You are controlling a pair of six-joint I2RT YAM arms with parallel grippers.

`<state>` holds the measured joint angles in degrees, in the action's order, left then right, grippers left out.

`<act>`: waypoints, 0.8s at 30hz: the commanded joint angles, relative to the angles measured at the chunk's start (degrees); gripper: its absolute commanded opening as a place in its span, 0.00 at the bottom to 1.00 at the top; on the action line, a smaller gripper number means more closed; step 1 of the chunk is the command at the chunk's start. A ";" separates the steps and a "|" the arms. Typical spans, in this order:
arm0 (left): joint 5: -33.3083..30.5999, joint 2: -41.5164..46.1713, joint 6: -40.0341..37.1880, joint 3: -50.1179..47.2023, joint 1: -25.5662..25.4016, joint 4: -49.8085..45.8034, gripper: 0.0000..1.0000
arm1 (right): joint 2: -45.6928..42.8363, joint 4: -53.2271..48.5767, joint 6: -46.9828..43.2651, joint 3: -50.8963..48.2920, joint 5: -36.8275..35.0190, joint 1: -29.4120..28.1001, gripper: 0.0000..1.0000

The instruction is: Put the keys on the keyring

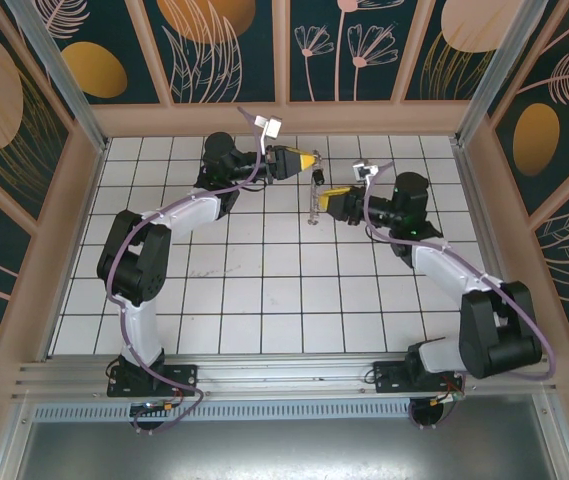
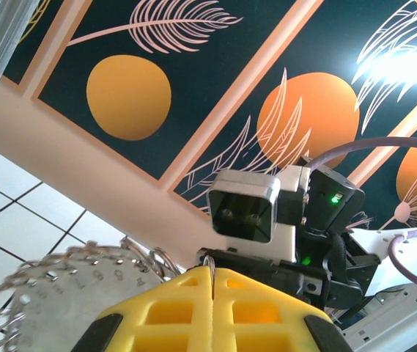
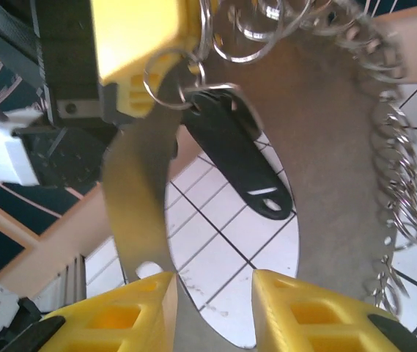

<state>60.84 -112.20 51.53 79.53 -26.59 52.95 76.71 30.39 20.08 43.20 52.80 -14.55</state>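
Closest to my right wrist camera, the right gripper [image 3: 214, 297] has its yellow fingers [image 3: 311, 315] apart. They are in front of the keyring [image 3: 325, 147] without pinching it, as far as I can see. I read that as a reach to grasp the key.

Just beyond, the keyring hangs upright, a flat grey band fringed with small split rings. The key [image 3: 241, 158], a black tab, dangles across its opening from one small ring near the top.

Past that, the left gripper [image 2: 212, 277] is pressed together on a small ring at the keyring's upper edge. I judge it carries the whole weight and presents the key toward my right side. Whether the key's own ring is fully threaded on, I cannot tell.

Farthest off, both arms meet over the back rows of the table [image 1: 264, 300].
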 commanded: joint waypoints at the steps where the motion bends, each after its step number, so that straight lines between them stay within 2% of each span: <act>1: -0.63 2.56 0.09 0.72 -0.14 4.35 0.00 | -2.84 6.24 4.61 -0.93 0.21 0.57 0.32; 12: -0.72 2.72 0.49 0.62 -0.22 4.88 0.00 | -1.19 11.88 10.67 4.20 -5.87 0.56 0.14; 17: -0.74 2.61 0.94 0.63 -0.24 5.31 0.00 | 2.17 14.63 12.98 6.11 -5.79 0.14 0.11; 24: -1.24 2.57 1.12 0.56 -0.14 5.76 0.00 | 7.36 15.43 13.01 8.34 -4.36 -5.48 0.07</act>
<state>60.45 -111.98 52.18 79.53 -26.59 54.26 82.98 42.76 32.51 49.58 47.33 -17.72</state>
